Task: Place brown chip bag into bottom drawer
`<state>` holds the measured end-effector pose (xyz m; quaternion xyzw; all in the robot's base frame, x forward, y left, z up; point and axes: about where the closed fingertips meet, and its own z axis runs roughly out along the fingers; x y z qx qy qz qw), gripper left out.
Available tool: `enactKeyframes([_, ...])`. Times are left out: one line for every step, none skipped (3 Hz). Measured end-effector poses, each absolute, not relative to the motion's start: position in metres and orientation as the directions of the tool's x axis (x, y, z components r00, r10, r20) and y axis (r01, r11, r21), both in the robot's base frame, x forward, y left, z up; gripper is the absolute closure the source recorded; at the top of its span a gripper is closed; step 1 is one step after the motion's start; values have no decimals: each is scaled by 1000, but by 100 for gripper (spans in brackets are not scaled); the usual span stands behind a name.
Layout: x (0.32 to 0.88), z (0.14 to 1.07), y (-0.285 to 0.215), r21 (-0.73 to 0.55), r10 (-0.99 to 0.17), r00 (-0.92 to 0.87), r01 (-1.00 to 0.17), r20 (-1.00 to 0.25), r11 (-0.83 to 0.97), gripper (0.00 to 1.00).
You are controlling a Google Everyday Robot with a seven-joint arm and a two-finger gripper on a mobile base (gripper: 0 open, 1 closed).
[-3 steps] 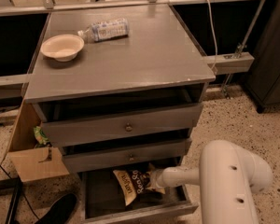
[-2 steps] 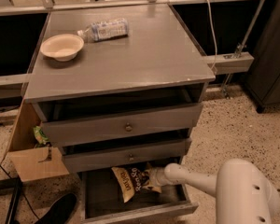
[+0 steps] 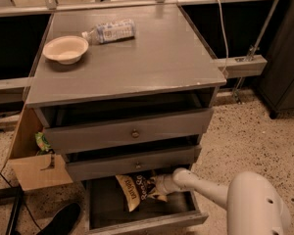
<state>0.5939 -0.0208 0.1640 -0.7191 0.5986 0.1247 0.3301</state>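
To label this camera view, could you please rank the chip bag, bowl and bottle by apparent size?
1. Chip bag, in the bottom drawer at the gripper, though partly hidden.
2. Bowl and bottle look alike; I won't rank them.

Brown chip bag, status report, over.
Gripper inside the bottom drawer, against the brown chip bag. Bag upright within the drawer. Middle drawer overhangs the bag's top; nothing else in the way.
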Motion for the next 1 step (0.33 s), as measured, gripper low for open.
enactKeyframes([594, 164, -21, -326, -779, 252, -943, -575, -65, 51])
